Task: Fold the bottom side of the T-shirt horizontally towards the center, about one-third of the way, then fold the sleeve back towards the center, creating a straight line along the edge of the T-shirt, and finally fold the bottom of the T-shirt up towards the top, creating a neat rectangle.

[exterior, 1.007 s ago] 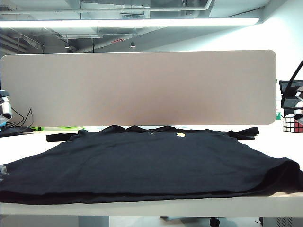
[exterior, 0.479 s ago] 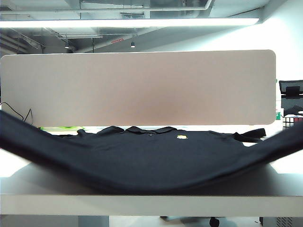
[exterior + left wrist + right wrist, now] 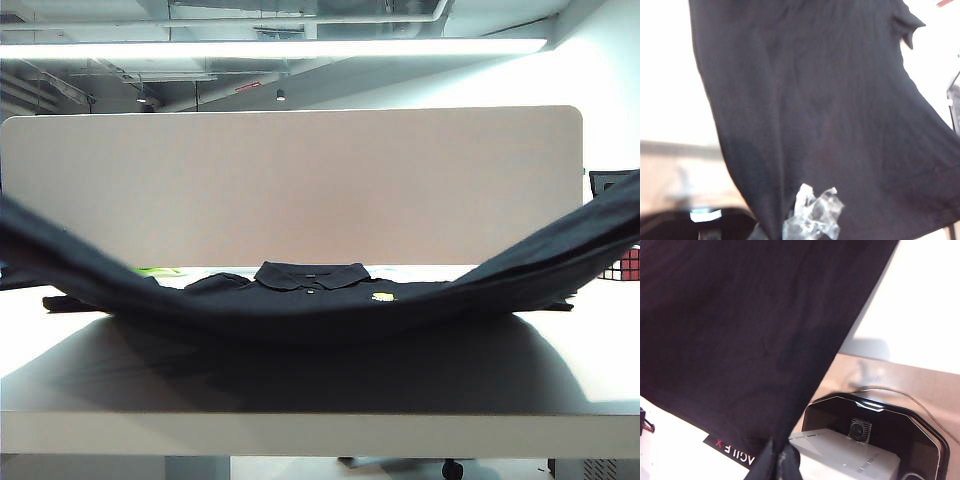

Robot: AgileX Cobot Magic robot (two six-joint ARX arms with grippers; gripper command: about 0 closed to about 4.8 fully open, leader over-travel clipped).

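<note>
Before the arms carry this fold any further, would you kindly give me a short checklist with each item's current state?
1. Left gripper shut on the T-shirt: ok.
2. Right gripper shut on the T-shirt: ok.
3. The bottom of the T-shirt raised off the table: ok, though it sags in the middle.
4. Collar end resting flat on the table: ok.
5. Both sides lifted evenly: ok.
6. Sleeves tucked straight: cannot tell.

Office or lab: desk divider panel (image 3: 290,185), exposed ceiling ducts (image 3: 300,15), strip light (image 3: 270,47).
</note>
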